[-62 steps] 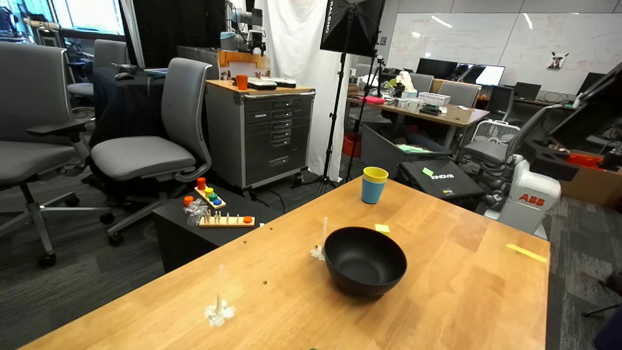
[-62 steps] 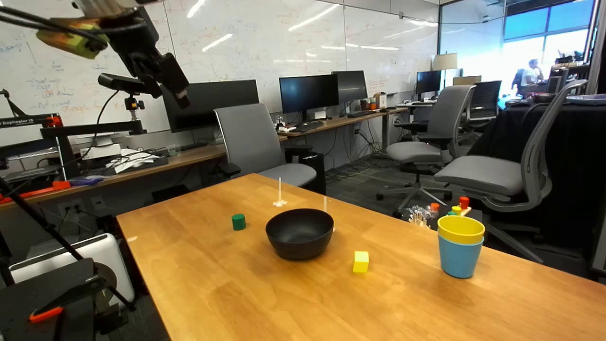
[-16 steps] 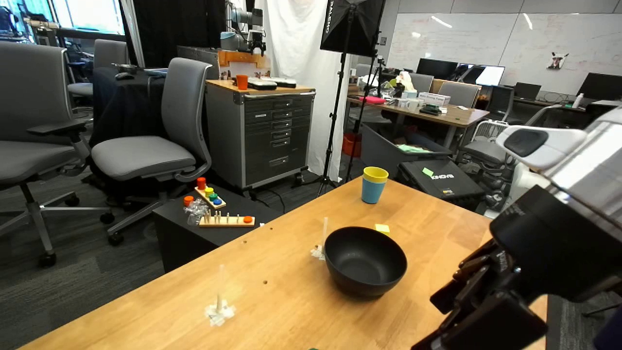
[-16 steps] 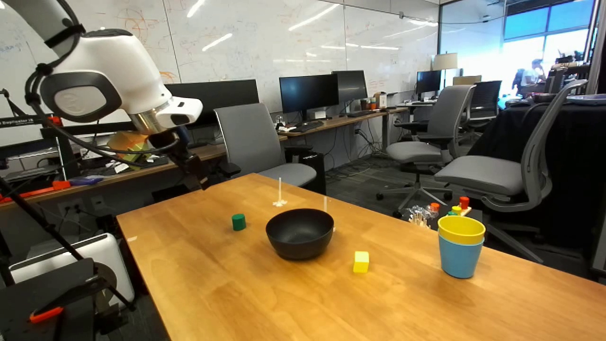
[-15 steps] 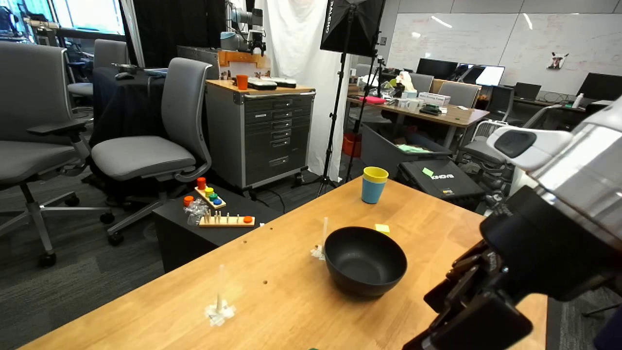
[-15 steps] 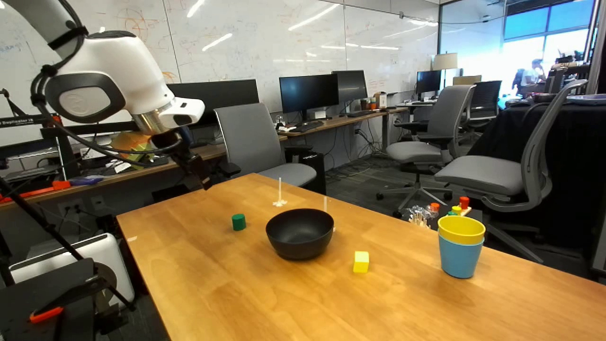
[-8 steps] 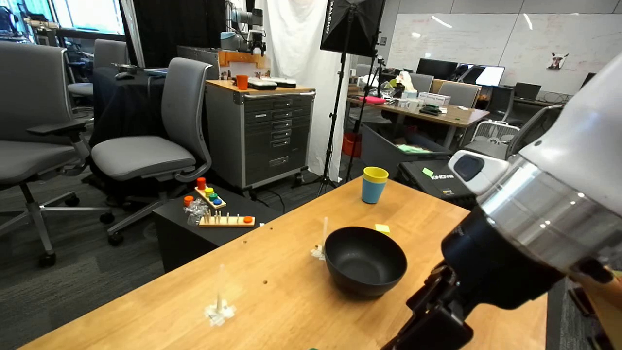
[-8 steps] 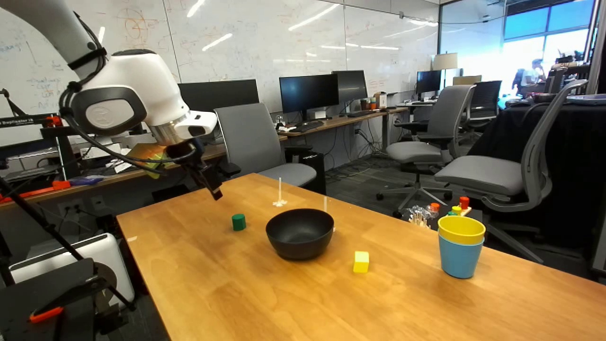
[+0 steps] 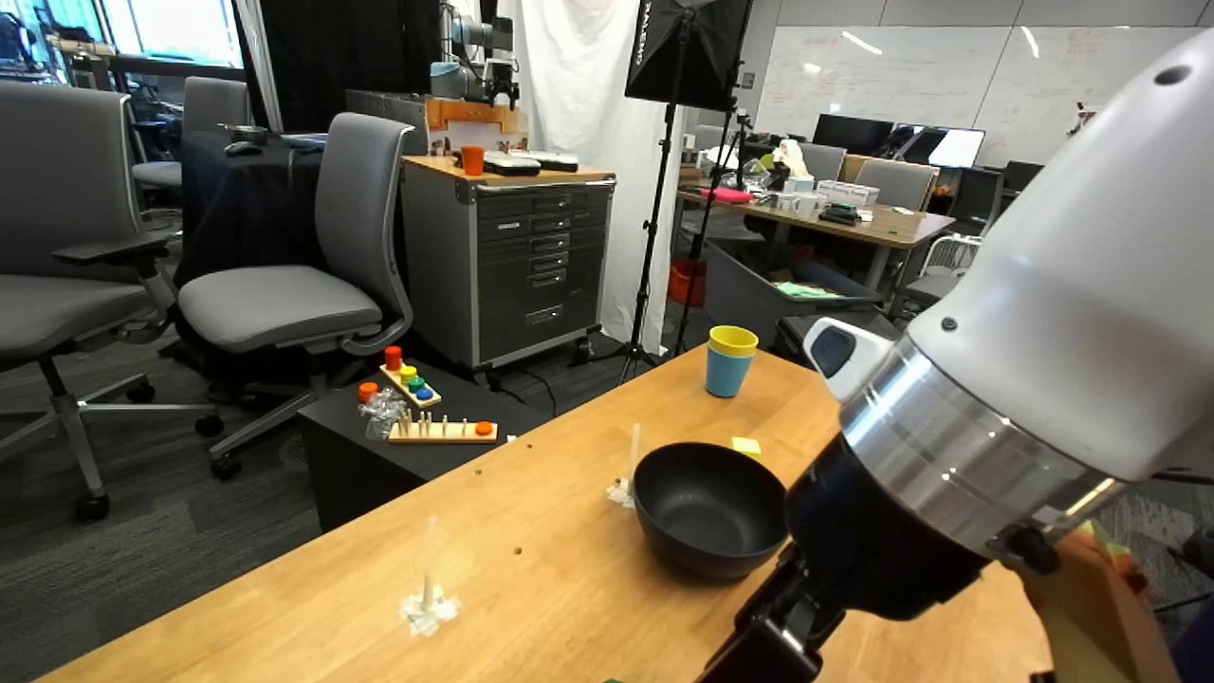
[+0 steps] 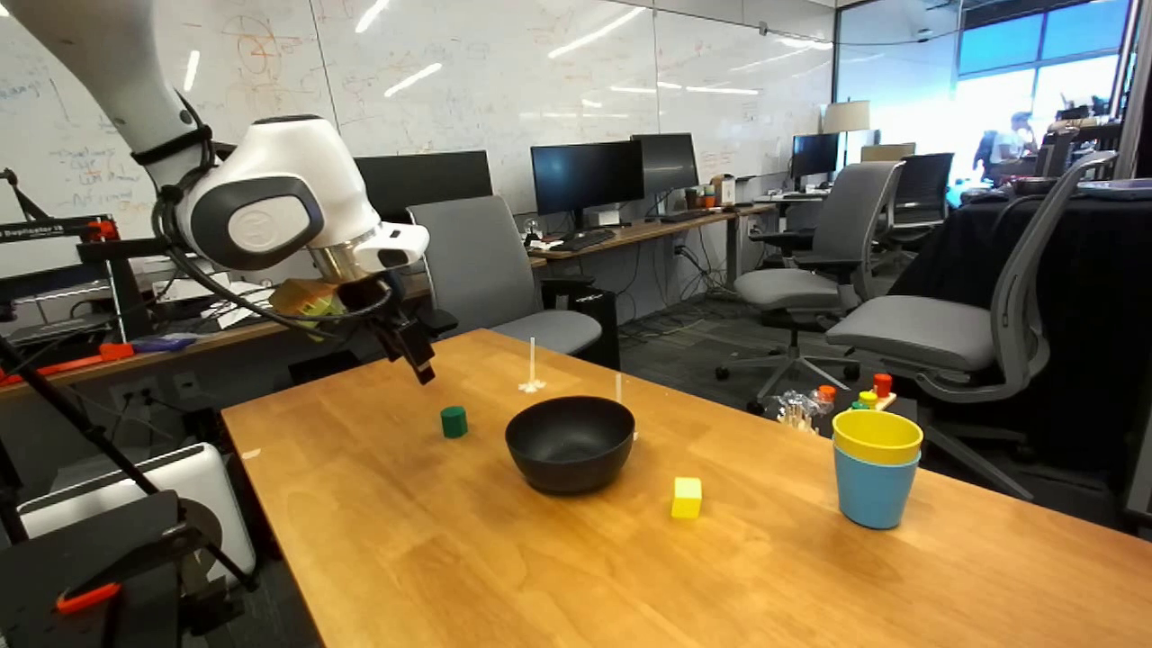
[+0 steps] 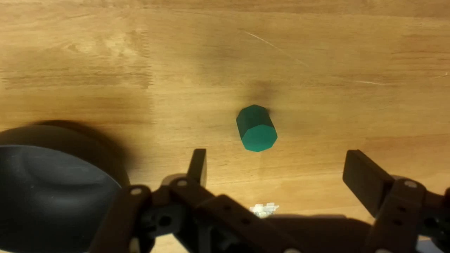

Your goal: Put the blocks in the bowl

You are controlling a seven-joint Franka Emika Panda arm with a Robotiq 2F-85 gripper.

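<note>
A green block [image 10: 454,422] with a many-sided top stands upright on the table, beside the bowl. In the wrist view the green block [image 11: 258,137] lies ahead of the fingertips, between their lines and nearer the left finger. A yellow block [image 10: 687,498] sits on the bowl's other side; it is partly hidden behind the bowl in an exterior view [image 9: 746,446]. The black bowl [image 10: 569,472] is empty and upright; it also shows at the wrist view's lower left [image 11: 59,196]. My gripper [image 11: 277,165] is wide open and empty, above the table near the green block [image 10: 423,367].
A yellow cup stacked in a blue cup [image 10: 875,468] stands on the table [image 10: 432,558] beyond the yellow block. Two thin upright pegs, both of them taped at the base, stand near the table edge. Peg toys [image 9: 442,432] lie on a low black stand.
The arm has come in from high above and descended over the table, and my gripper has moved closer to the green block. The blocks, bowl and cups have not moved.
</note>
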